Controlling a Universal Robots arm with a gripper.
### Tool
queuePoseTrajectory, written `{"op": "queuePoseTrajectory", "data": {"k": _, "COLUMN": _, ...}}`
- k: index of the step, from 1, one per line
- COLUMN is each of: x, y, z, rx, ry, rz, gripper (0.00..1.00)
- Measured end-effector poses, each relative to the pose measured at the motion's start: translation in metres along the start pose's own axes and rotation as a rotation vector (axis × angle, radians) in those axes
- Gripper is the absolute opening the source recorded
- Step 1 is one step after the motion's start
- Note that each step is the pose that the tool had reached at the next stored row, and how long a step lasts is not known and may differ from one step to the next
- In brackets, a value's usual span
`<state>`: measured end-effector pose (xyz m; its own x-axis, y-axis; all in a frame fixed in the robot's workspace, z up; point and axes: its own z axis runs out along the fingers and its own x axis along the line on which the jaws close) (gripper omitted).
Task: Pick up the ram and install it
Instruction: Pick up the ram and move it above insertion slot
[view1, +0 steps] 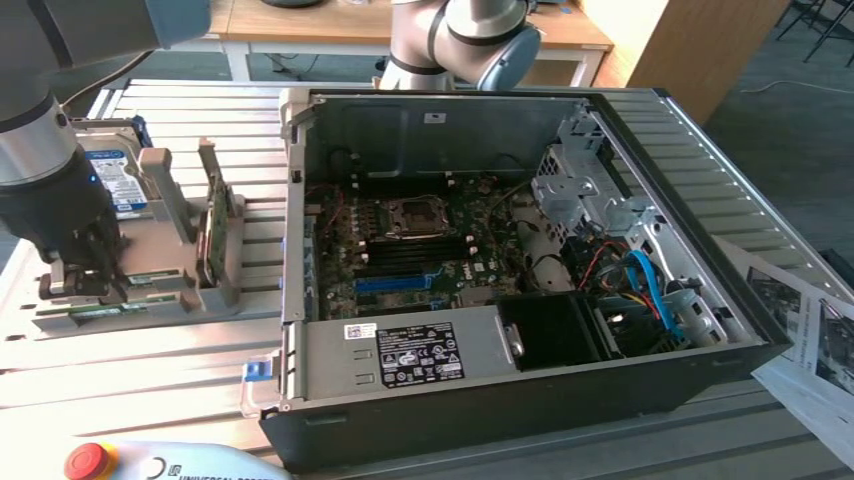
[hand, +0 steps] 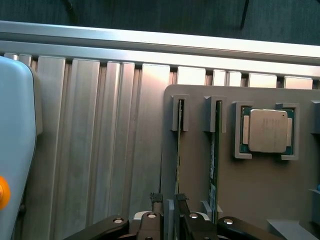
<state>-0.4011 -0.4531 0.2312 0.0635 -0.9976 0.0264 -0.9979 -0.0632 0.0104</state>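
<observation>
While the gripper (hand: 168, 201) straddles the ram (hand: 178, 150) with jaws apart, it seems best centred squarely, pads flat to the board.

Bright daylight in both views. Exterior view: table (view1: 147, 345) slats shine white, strongest glare on exterior view's left. Inside of computer case (view1: 534, 425) dim, deep shade under its walls. Arm (view1: 47, 215) lower part dark against bright slats. Floor (view1: 787, 90) grey and dull. Wrist view: metal rail (hand: 150, 42) glows white. Ground (hand: 150, 12) beyond it almost black. Chip lid (hand: 268, 131) gives soft shine. Gripper (hand: 169, 200) dark, tiny bright spots on screws.
</observation>
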Motion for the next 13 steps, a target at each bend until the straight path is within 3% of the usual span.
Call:
{"op": "queuePoseTrajectory", "data": {"k": 7, "x": 0.0, "y": 0.0, "z": 0.0, "rx": 0.0079, "ry": -0.0024, "rz": 0.0, "gripper": 0.24}}
{"op": "queuePoseTrajectory", "data": {"k": 11, "x": 0.0, "y": 0.0001, "z": 0.0, "rx": 0.0084, "ry": -0.0025, "rz": 0.0, "gripper": 0.24}}
{"op": "queuePoseTrajectory", "data": {"k": 13, "x": 0.0001, "y": 0.0001, "z": 0.0001, "rx": 0.0136, "ry": -0.0052, "rz": 0.0, "gripper": 0.24}}
